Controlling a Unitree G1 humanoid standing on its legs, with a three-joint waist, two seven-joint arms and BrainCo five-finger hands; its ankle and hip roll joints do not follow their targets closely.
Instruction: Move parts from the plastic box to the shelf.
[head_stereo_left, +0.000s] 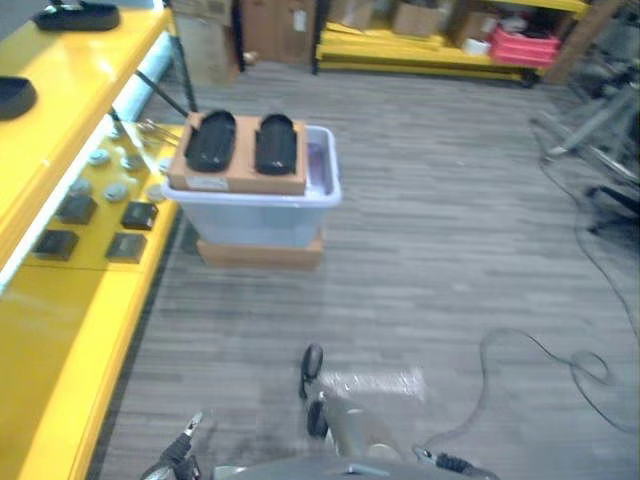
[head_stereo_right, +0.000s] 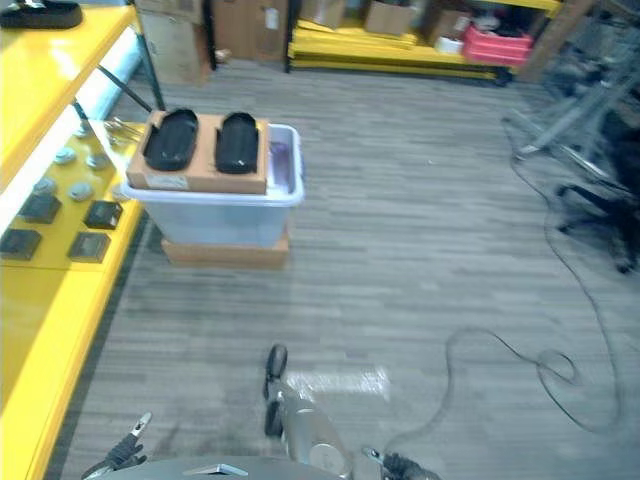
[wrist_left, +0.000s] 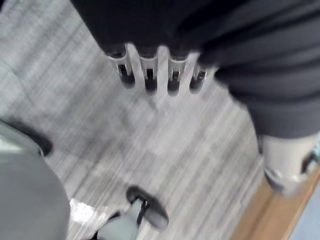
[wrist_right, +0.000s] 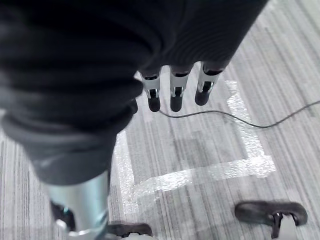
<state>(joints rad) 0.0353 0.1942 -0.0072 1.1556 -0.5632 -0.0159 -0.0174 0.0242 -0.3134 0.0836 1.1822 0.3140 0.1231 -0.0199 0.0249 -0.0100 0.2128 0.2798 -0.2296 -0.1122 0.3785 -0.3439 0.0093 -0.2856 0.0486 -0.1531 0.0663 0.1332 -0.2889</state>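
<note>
Both the left hand and the right hand hang over the floor, fingers straight, side by side, holding nothing.

— How is the light?

— Bright and even, coming from overhead. The yellow shelf shines along its top board, and a white strip light glows beneath it.

— Any glare?

— Yes, the tape on the floor flashes white just past the fingertips of the right hand.

— Shadows?

— Soft ones. A faint grey patch lies on the floor below the right hand's fingers, and a darker smudge spreads beyond the fingers of the left hand. Far ahead of both hands, the plastic box throws hardly any shade
</note>
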